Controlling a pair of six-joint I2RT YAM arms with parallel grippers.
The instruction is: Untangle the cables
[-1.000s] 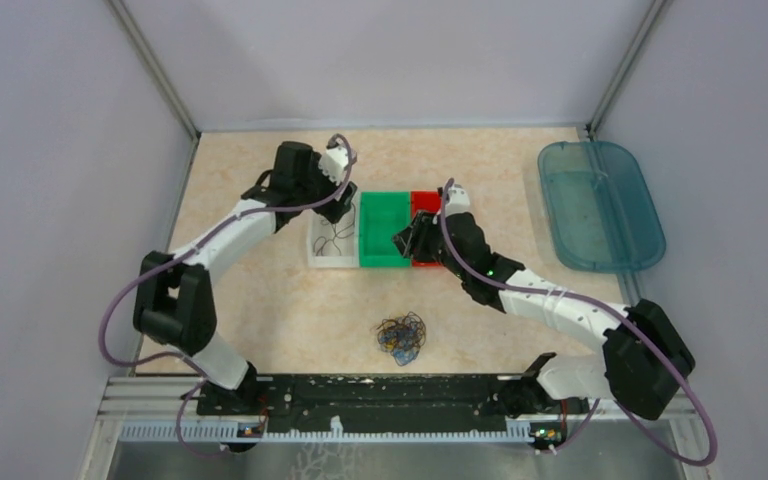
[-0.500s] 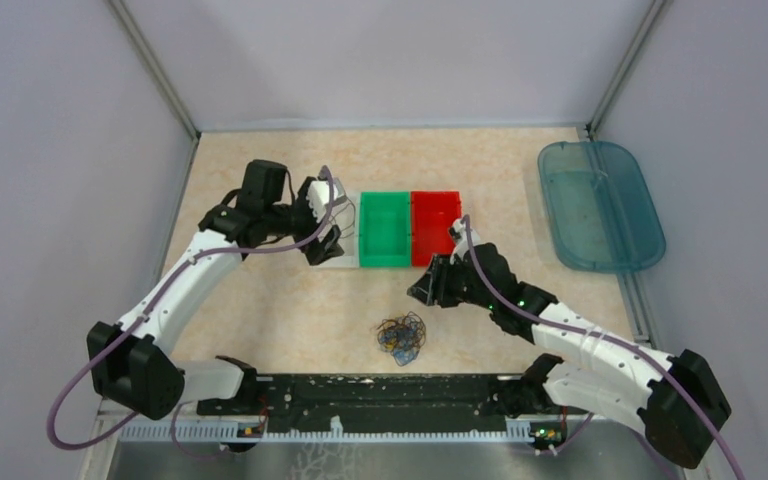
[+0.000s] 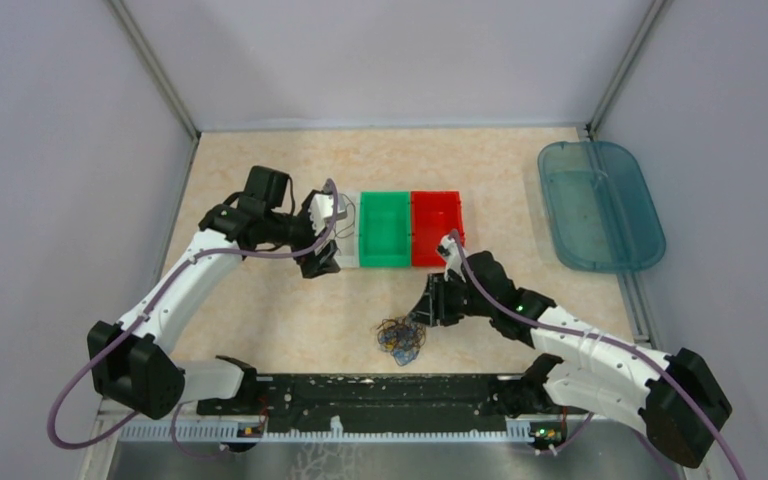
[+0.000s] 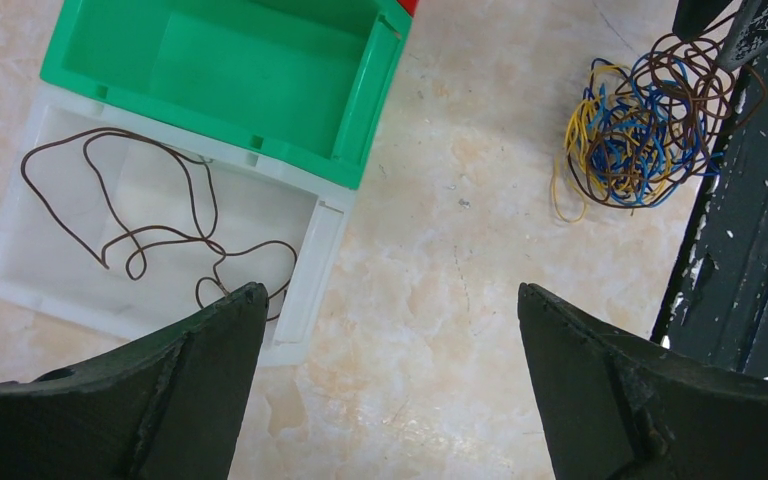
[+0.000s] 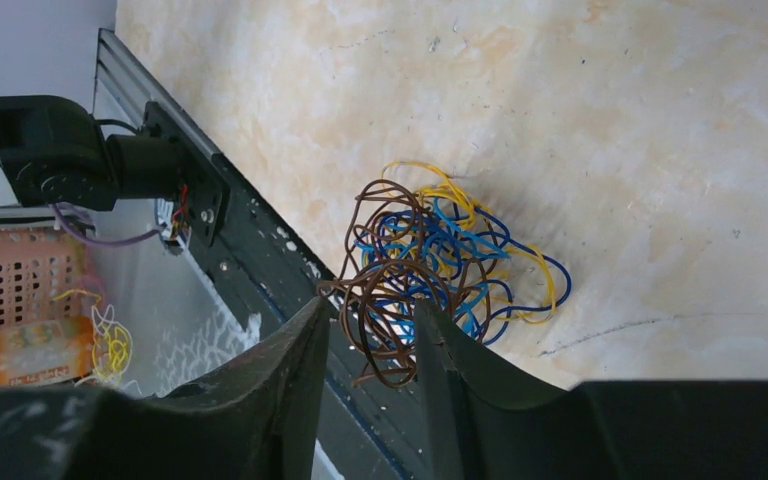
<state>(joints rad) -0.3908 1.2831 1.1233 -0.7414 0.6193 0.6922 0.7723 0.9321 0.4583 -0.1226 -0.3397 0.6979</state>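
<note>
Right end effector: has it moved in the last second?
Yes. In the top view the right end effector has moved off the red bin, nearward, and now hovers at the edge of the cables.

Cables (image 5: 440,265): thin wire with a smooth plastic coating.
Surface (image 4: 480,260): smooth, marble-patterned, faint sheen.
Green bin (image 4: 250,70): glossy plastic.
White bin (image 4: 305,280): translucent plastic, matt.
Tray (image 3: 600,205): translucent, glossy plastic.
Rail (image 4: 750,230): scuffed, painted metal.

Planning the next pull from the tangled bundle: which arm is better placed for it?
Right. The right gripper hangs close beside the cables, its jaws slightly apart with brown loops showing between them. The left gripper is open above the white bin, farther off.
</note>
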